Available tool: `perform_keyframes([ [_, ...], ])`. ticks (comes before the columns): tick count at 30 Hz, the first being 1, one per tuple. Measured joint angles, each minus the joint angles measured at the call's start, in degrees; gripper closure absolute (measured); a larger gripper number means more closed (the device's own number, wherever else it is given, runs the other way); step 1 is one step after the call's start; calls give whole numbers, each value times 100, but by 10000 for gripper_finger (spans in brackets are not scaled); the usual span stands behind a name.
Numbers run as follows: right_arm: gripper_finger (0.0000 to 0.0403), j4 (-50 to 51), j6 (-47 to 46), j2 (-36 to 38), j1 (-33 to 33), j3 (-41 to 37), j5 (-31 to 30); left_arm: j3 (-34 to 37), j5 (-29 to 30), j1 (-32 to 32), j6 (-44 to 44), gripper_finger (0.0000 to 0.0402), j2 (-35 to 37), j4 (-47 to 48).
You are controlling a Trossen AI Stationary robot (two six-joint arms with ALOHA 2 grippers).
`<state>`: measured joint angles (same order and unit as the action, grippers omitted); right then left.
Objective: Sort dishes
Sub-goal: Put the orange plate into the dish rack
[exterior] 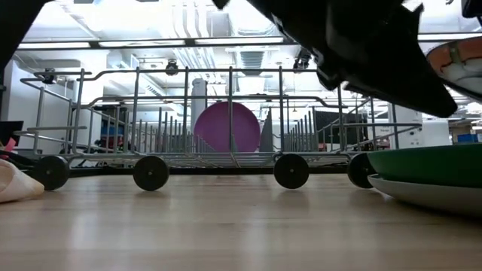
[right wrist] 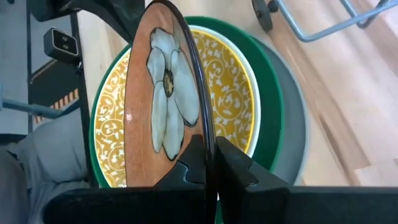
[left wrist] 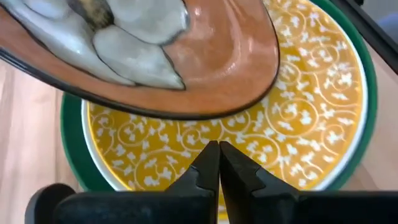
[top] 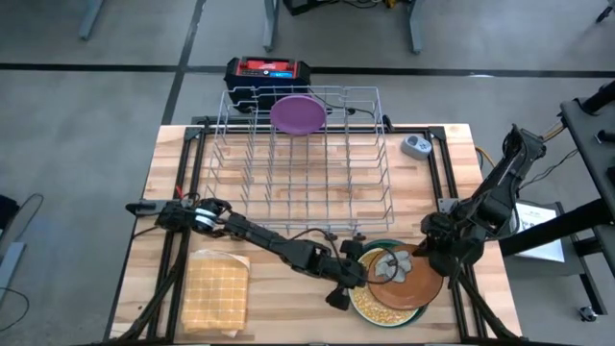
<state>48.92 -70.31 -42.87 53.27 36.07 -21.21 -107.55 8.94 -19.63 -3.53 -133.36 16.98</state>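
A: What's hidden in the stack?
B: The brown plate [top: 415, 276] covers much of the yellow plate [top: 373, 303]; the green plate [top: 384, 246] shows only a rim
A: Below?
B: A grey plate

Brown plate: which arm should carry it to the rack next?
Right. The right tool is already shut on the brown plate's rim, holding it tilted above the yellow plate. The left tool is shut and empty beside the stack. The rack holds only the purple plate.

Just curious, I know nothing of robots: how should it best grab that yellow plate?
By its rim, I'd guess. The yellow plate lies flat atop the green plate, so only the edge offers a pinch, from the left hand's open side; the brown plate hangs over the rest.
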Motion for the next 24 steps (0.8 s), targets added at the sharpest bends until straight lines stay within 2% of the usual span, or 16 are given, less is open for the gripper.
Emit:
perform_keyframes([
  [7,402,-40,273,0,0,247,-206,-746,23,-84,-226,401,-3,1172],
  [13,402,-49,861,0,0,639,-578,-1278,746,-323,-460,401,80,2329],
  [19,402,77,1485,12,-3,913,-1223,-1184,1041,-525,-695,401,639,2398],
  [24,402,66,2010,20,-2,1119,-2022,-599,1593,-698,-639,401,1399,2552],
])
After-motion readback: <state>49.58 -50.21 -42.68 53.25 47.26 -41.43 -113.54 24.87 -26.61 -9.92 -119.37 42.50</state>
